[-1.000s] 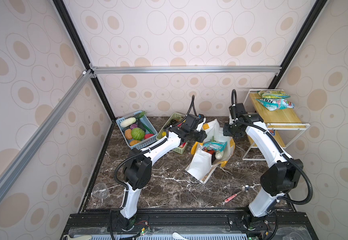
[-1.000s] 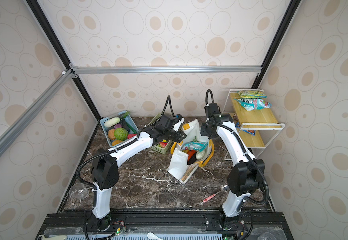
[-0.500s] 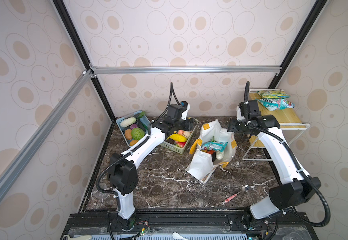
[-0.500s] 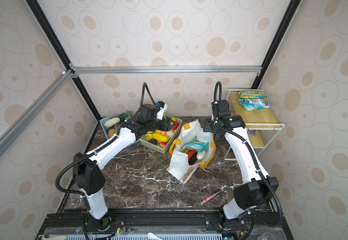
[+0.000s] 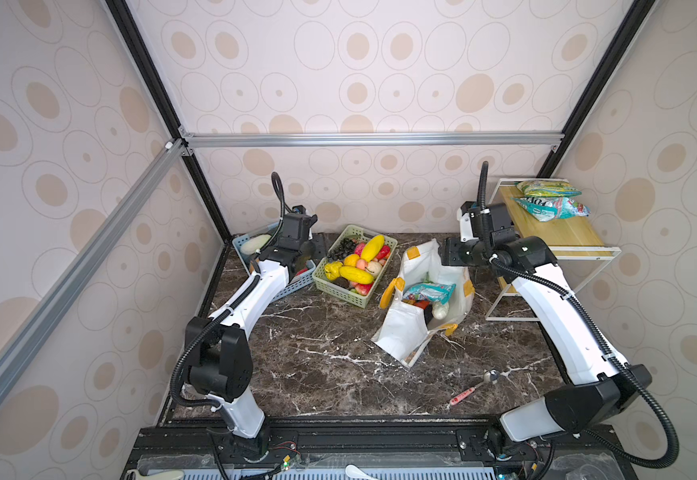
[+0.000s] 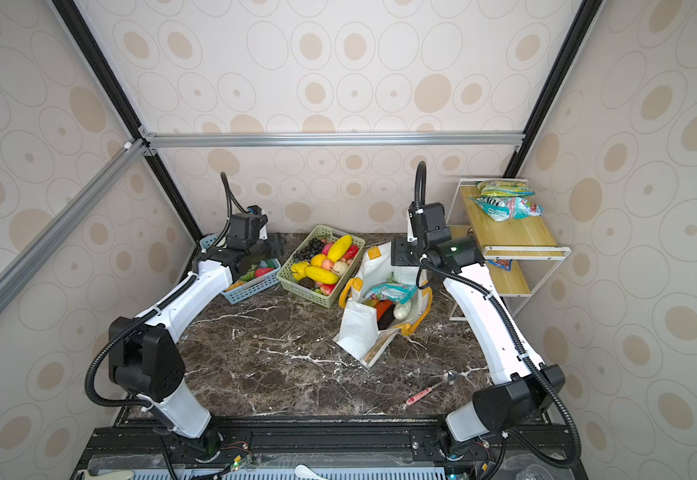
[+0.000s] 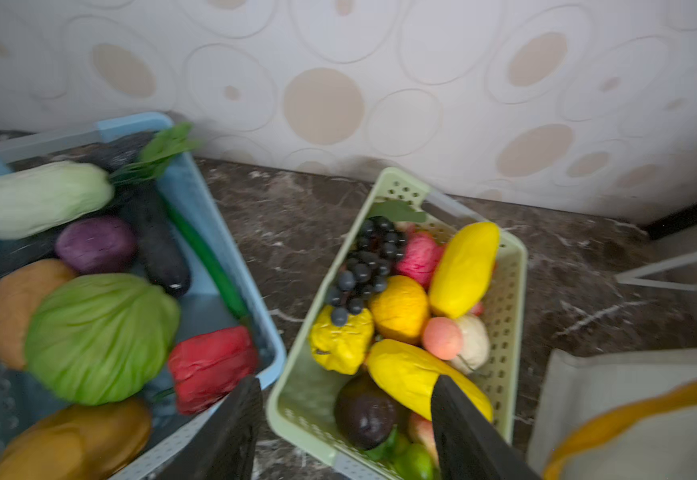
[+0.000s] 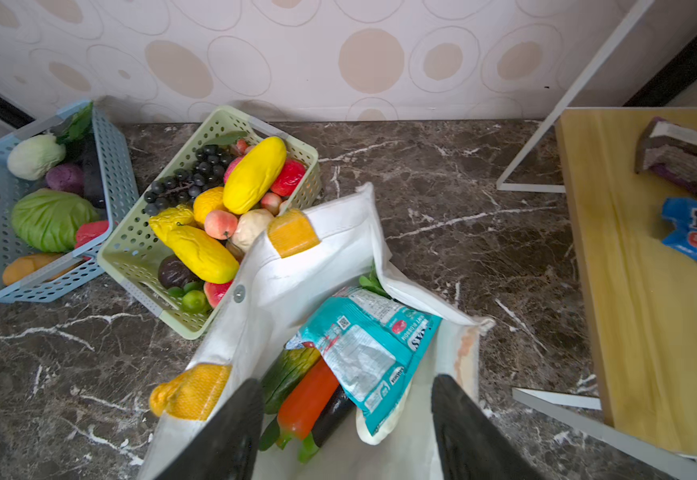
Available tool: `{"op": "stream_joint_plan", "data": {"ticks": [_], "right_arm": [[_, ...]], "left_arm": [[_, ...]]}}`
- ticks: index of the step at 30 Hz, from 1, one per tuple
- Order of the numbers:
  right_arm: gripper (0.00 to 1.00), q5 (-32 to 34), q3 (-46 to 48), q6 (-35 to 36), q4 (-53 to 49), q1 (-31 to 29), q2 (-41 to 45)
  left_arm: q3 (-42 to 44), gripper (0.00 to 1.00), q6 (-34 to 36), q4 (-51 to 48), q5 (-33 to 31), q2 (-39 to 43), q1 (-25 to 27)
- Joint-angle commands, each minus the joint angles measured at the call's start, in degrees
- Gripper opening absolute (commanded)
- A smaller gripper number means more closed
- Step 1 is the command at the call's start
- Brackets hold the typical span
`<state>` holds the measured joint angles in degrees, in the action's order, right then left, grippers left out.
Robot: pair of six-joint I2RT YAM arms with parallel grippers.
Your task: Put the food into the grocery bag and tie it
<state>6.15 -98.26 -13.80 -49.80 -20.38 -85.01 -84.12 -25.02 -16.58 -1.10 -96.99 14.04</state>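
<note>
The right tool (image 8: 346,390), spread and empty, hangs over the open grocery bag (image 8: 292,286), nearer its yellow-orange handles (image 8: 193,390) than the left tool (image 7: 344,388), likewise spread, off left of the green basket (image 7: 508,282).

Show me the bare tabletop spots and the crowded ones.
Widest bare patch: front-middle tabletop, before the green basket and left of the grocery bag in both top views. A narrower strip runs between bag and shelf rack, with the spoon nearer the front. Crowded: the back, where blue basket, green basket and bag sit close together.
</note>
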Motion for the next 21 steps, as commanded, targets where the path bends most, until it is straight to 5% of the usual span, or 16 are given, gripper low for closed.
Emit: {"op": "stream_joint_plan", "data": {"ticks": [1,12,21], "right_arm": [[0.68,0.26,0.84,1.48,2.46,-2.33,0.10],[0.69,2.12,0.89,2.94,2.26,-4.16,-3.60],[0.69,1.71,2.04,2.20,2.00,-4.14,-4.94]], "left_arm": [[0.45,0.69,-0.91,0.73,-2.24,-0.40,-2.26],[-2.33,0.70,-2.69,3.04,10.23,-8.79,2.90],[-1.69,0.70,-11.35,6.47,9.50,-13.18,9.42]]}}
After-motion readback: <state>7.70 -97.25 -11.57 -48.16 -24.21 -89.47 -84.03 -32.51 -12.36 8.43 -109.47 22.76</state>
